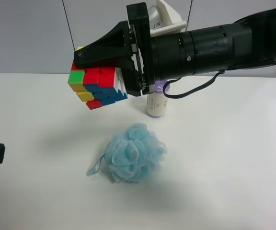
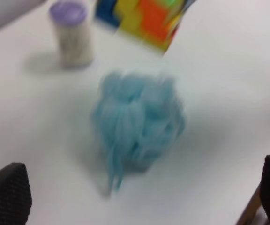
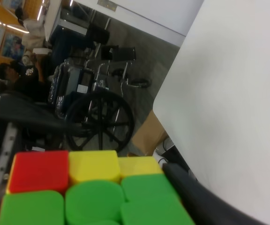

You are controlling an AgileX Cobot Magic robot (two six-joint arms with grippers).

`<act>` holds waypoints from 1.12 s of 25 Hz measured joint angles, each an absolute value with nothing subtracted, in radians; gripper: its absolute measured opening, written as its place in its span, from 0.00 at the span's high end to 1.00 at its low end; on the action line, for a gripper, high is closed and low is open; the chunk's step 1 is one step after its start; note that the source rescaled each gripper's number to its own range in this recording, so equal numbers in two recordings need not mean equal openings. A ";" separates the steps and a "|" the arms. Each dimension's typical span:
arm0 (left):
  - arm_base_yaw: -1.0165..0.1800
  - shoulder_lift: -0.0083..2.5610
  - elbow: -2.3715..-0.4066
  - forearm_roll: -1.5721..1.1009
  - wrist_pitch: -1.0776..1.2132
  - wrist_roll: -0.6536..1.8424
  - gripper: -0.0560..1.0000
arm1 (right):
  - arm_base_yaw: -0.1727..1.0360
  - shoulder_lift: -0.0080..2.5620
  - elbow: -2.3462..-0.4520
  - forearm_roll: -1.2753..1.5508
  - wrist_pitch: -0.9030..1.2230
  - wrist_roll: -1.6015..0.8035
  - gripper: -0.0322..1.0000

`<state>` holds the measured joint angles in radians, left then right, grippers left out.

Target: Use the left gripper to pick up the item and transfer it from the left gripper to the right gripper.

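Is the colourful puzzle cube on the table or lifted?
Lifted: the multicoloured plastic puzzle cube hangs clamped in the black wedge-shaped right end effector, above the white table.

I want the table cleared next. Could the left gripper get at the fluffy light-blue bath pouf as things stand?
Probably yes. The left gripper is open with the fluffy light-blue bath pouf uncovered ahead of it; the right gripper holds the multicoloured puzzle cube up, off the white table.

Fluffy light-blue bath pouf (image 1: 134, 152) on white table (image 1: 234, 167), purple-topped cylinder (image 1: 157, 103) upright behind it
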<state>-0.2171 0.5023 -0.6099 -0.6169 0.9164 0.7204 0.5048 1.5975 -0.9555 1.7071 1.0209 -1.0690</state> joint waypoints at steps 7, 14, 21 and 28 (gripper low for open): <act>-0.217 0.493 -0.610 -0.296 1.104 0.288 0.02 | 0.505 1.598 -0.955 1.707 1.021 -1.069 0.95; -0.217 0.391 -0.569 -0.170 1.176 0.167 0.02 | 0.505 1.598 -0.955 1.676 1.021 -1.068 0.95; -0.217 0.139 -0.554 -0.106 1.181 0.080 0.01 | 0.505 1.598 -0.955 1.662 1.021 -1.049 0.95; -0.217 0.039 -0.537 0.047 1.114 -0.053 0.01 | 0.505 1.598 -0.955 1.645 1.022 -1.045 0.95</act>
